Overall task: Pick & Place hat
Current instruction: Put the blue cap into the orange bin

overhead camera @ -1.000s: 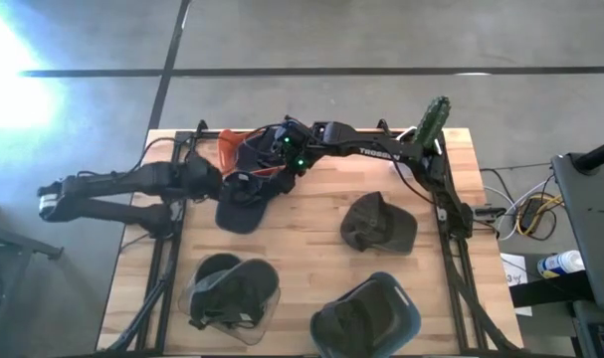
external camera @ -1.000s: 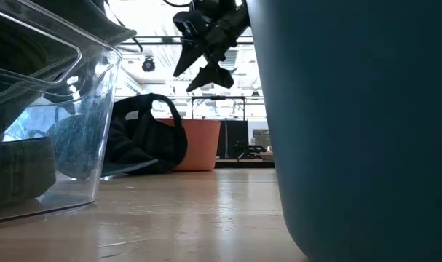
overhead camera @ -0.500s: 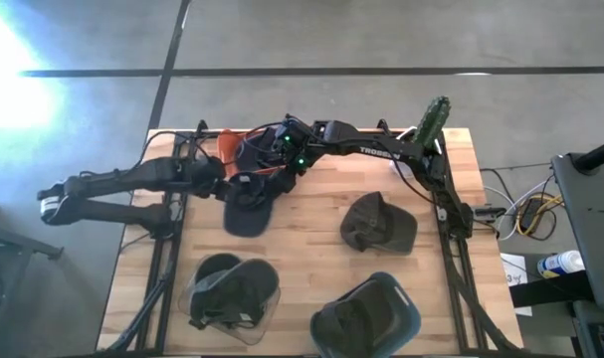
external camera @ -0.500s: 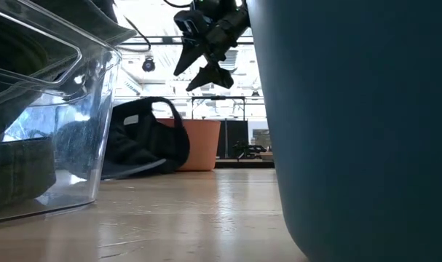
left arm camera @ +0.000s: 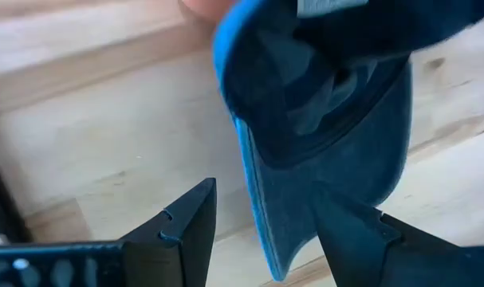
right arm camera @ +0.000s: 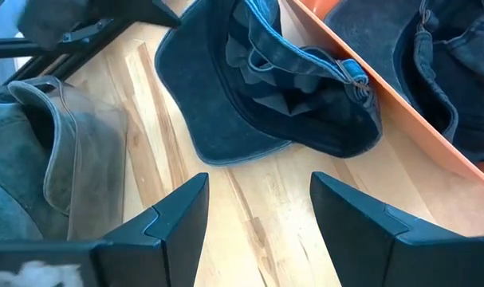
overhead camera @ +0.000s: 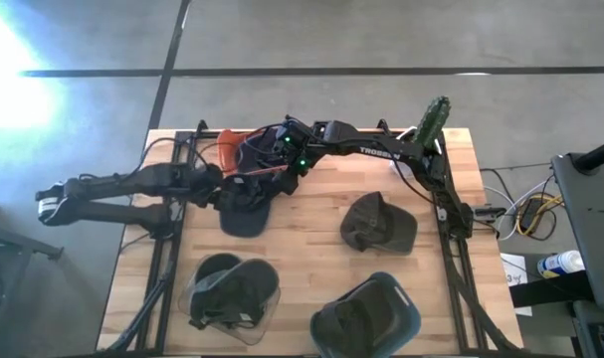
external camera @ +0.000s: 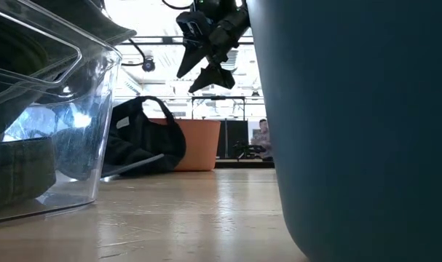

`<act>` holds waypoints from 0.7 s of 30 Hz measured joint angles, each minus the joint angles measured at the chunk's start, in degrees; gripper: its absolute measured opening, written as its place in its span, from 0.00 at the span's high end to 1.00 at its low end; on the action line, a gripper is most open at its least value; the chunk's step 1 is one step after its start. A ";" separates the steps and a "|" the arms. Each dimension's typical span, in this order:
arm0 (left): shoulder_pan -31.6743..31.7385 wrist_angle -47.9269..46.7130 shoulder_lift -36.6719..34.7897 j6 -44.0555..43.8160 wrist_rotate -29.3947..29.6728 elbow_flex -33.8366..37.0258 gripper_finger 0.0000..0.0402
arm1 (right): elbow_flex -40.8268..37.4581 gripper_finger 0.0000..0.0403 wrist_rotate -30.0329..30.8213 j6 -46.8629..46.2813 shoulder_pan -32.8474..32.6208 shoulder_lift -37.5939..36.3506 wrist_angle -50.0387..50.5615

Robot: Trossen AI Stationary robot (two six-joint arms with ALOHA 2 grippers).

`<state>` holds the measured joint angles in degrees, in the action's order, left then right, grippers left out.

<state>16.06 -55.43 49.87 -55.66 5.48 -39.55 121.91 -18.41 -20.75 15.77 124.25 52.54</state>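
Upper middle of the overhead frame, the dark blue hat lies upside down on the wooden table, its crown leaning against the orange bin and its brim pointing toward the lower edge. The left gripper sits just beside the hat's left side, fingers spread apart with the brim edge showing between them, nothing clamped. The right gripper hangs above the bin's right end, its fingers also parted and empty, raised off the table in the low view. Right of centre lies an olive cap. Lower left, a clear container holds another hat; lower middle, a blue-grey bin holds one too.
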 joint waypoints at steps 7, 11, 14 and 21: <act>-2.98 10.87 -0.24 -2.99 -2.08 5.17 0.51 | -0.07 0.47 0.03 0.39 0.00 0.00 0.00; -3.34 11.44 0.36 -4.51 -2.93 8.23 0.51 | -0.09 0.47 0.07 0.46 0.03 0.00 -0.01; -3.52 11.52 0.39 -6.07 -5.03 10.30 0.52 | -0.09 0.47 0.09 0.48 0.04 0.00 -0.01; -4.24 15.64 0.39 -9.05 -7.65 13.85 0.56 | -0.09 0.47 0.13 0.87 0.30 0.00 -0.01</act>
<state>11.82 -39.79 50.26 -64.71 -2.17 -25.70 121.82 -18.28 -19.88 16.07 124.25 52.53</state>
